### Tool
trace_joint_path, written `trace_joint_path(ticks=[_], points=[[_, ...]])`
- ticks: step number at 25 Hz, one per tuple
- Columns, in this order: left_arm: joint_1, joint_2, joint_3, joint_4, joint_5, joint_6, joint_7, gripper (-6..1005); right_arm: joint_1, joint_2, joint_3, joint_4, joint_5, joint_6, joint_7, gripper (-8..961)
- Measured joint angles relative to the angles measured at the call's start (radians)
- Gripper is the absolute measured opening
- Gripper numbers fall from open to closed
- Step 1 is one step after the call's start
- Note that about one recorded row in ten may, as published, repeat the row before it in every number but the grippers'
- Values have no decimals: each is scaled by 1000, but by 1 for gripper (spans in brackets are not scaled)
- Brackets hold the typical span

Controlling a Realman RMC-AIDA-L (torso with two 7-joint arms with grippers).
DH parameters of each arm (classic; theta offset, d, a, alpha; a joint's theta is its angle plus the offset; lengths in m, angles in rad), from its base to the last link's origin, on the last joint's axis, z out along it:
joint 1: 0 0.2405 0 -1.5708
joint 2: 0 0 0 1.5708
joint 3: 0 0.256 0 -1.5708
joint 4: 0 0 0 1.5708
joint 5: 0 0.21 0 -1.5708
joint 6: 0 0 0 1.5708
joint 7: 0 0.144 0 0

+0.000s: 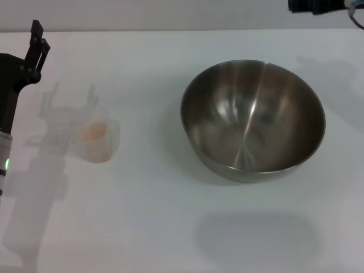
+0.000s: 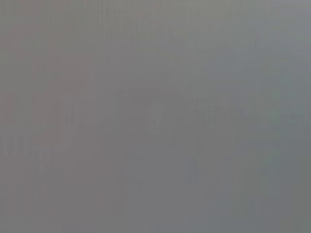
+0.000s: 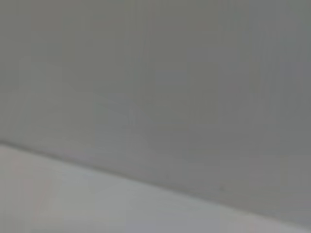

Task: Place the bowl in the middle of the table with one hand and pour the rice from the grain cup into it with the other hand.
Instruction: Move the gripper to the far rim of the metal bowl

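The bowl (image 1: pixel 253 119) is a large shiny steel bowl standing upright and empty on the white table (image 1: pixel 170 227), right of the middle. The grain cup (image 1: pixel 98 139) is a small clear plastic cup standing left of the bowl, with a low heap of pale beige rice (image 1: pixel 94 131) inside. My left gripper (image 1: pixel 37 42) is raised at the far left edge, behind and to the left of the cup, apart from it. My right gripper (image 1: pixel 318 5) shows only as a dark part at the top right corner, behind the bowl and apart from it. The left wrist view shows only blank grey.
The cup and the arms cast soft shadows on the table. The table's far edge runs along the top of the head view. In the right wrist view a pale surface (image 3: pixel 73 204) meets a grey background.
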Motion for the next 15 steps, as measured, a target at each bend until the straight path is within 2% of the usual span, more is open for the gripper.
trace_joint_path(ticks=[2,3,4,8,15], points=[[0,0,0,0,0,1,0,829,44,-2,45,28,0,88,-30,676],[0,0,0,-1,1,2,0,829,90,-2,81,80,0,154,-61,676],[0,0,1,0,4,2,0,829,90,-2,81,80,0,154,-61,676],[1,0,1,0,6,2,0,828,189,-6,122,224,-29,263,-119,676],[3,-1,1,0,6,5,0,828,238,-15,126,317,-74,291,-145,676]])
